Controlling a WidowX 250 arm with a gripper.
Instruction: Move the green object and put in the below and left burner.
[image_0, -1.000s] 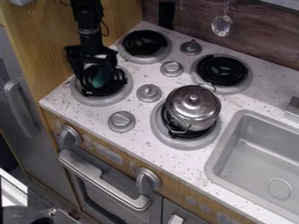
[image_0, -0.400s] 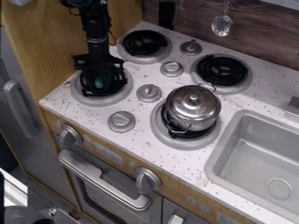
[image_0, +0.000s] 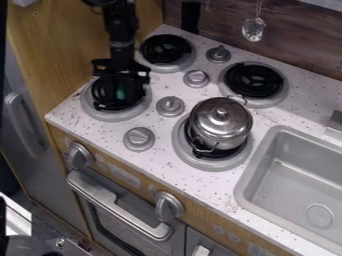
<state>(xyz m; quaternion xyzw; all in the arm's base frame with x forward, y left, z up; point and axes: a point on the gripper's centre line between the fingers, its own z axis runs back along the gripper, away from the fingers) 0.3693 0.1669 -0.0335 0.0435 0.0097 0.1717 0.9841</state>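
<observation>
Placement, in my judgement: lower the green, smooth-looking object (image_0: 121, 93) straight down, centre it on the black coil of the front-left burner with the grey round rim (image_0: 110, 117), release only once supported, then lift vertically. In the camera view, it appears at that burner, beneath the black two-finger gripper (image_0: 121, 86). Dark parts overlap; I cannot tell the gripper's opening, its grip, or whether the object touches the coil.
</observation>
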